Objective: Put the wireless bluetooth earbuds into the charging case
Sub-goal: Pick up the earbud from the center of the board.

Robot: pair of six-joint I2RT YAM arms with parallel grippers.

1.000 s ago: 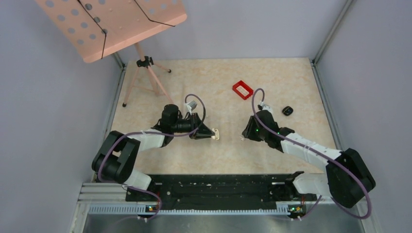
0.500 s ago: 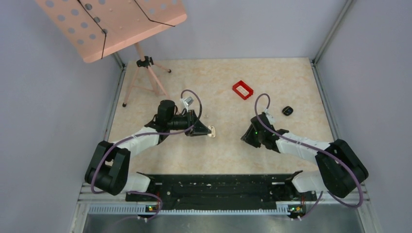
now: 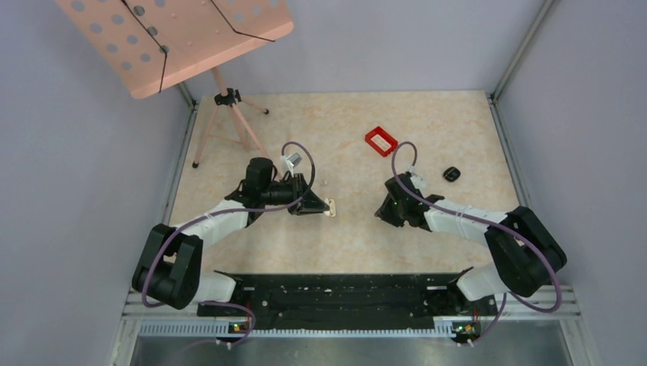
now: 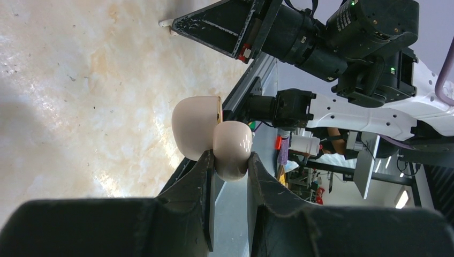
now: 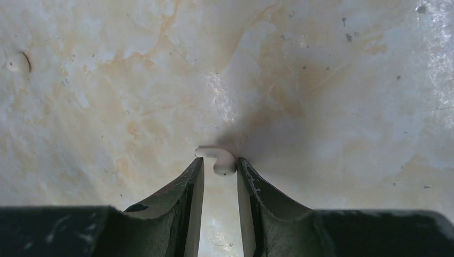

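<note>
My left gripper [image 4: 231, 158] is shut on a pale cream rounded piece [image 4: 233, 143]. It has two joined lobes like an open clamshell and is held above the table; it also shows in the top view [image 3: 331, 206]. My right gripper [image 5: 220, 160] is down at the table with its jaws narrowly apart around a small white earbud [image 5: 224, 163]. The bud touches the right finger and its stem pokes out past the left fingertip. The glossy black charging case [image 3: 452, 174] lies on the table, to the right of the right gripper [image 3: 379, 215] and beyond it.
A red rectangular tray [image 3: 381, 141] lies behind the right gripper. A tiny cream speck [image 5: 17, 62] lies on the table away from the jaws. A pink music stand on a tripod [image 3: 221, 99] stands at the back left. Walls enclose the table on three sides.
The left gripper moved slightly left and back with the cream piece. The right gripper came down to the table and turned a little as its arm swung round.
</note>
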